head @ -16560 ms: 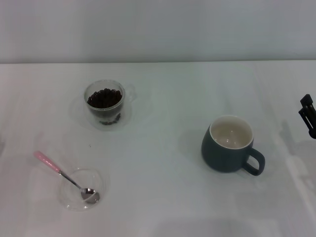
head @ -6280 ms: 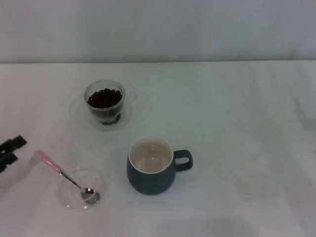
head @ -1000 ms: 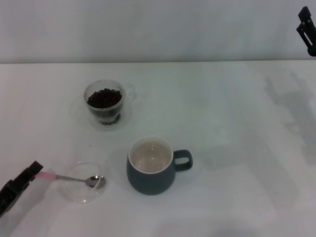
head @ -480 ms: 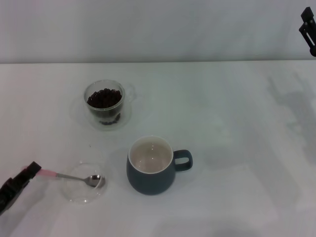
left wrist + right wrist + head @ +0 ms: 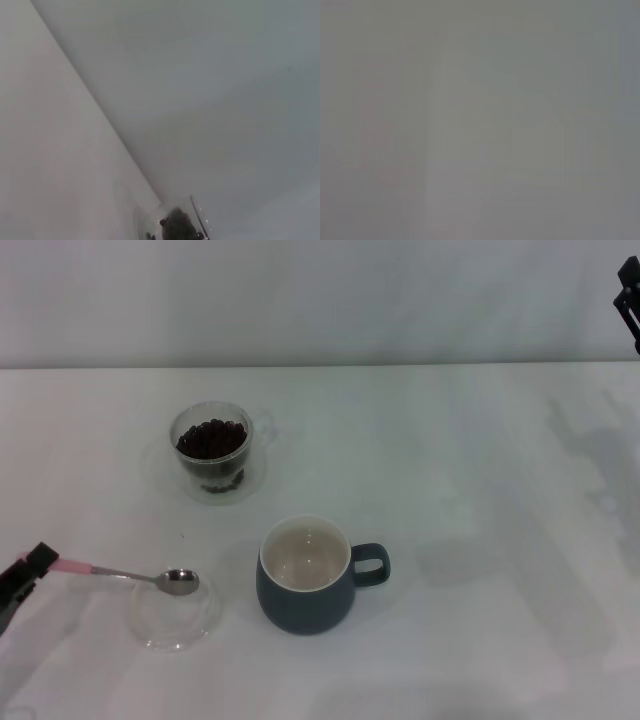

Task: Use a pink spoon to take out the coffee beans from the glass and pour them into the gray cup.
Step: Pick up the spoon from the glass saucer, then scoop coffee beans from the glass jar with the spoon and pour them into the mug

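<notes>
Pink spoon hanging level above glass dish, lower left; left gripper jaws clamping handle; right gripper upper right, jaws unclear.

One pink spoon, one glass holding a single heap of coffee beans too many to count, one gray cup and one shallow clear dish make up the tableware on one white table. Two grippers show: the left gripper and the right gripper.
</notes>
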